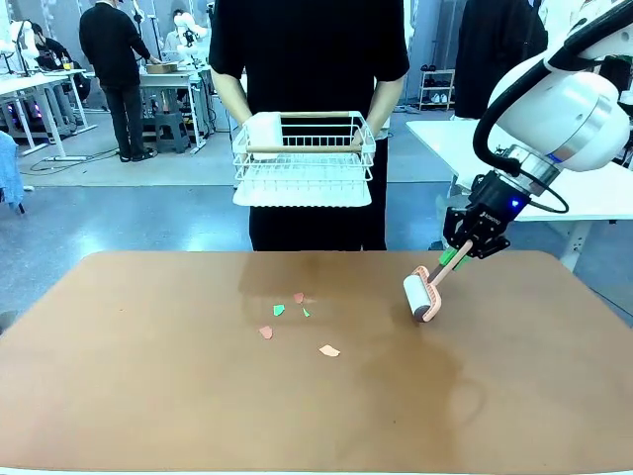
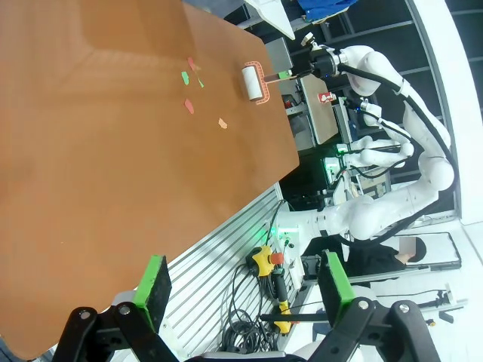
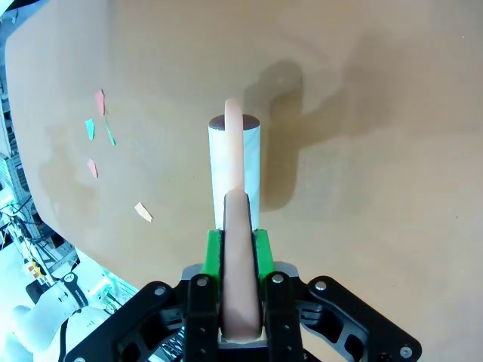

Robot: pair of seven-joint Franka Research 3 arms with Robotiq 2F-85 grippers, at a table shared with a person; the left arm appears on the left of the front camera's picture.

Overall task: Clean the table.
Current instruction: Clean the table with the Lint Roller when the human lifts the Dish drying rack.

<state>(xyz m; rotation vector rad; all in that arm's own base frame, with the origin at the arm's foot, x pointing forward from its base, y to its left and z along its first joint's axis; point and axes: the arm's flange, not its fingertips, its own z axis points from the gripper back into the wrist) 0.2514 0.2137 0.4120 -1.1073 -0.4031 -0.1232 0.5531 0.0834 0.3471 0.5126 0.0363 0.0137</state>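
the reddish-brown surface (image 1: 148, 396) spreads across the near part of the front view, its far edge towards a person (image 1: 307, 59) standing there. a few small scraps (image 1: 278, 310), pink, green and peach, lie loosely together a little left of the surface's middle, each apart from the others. to their right, well clear of them, a roller (image 1: 419, 297) slants down with its white roll low at the surface and its pink handle rising up and to the right; whether the roll presses on the surface cannot be told. the right pincer (image 1: 455, 259) is clamped on the upper end of that handle, and in the right wrist view the green pads (image 3: 213, 249) sit tight on both sides of it, the roll (image 3: 250, 170) lying straight ahead with its shadow beside it. the left pincer (image 2: 243, 285) hangs off the side of the surface (image 2: 113, 151), its fingers spread wide with nothing between them. the person holds a white wire rack (image 1: 304, 163) in both hands beyond the far edge, off the surface.
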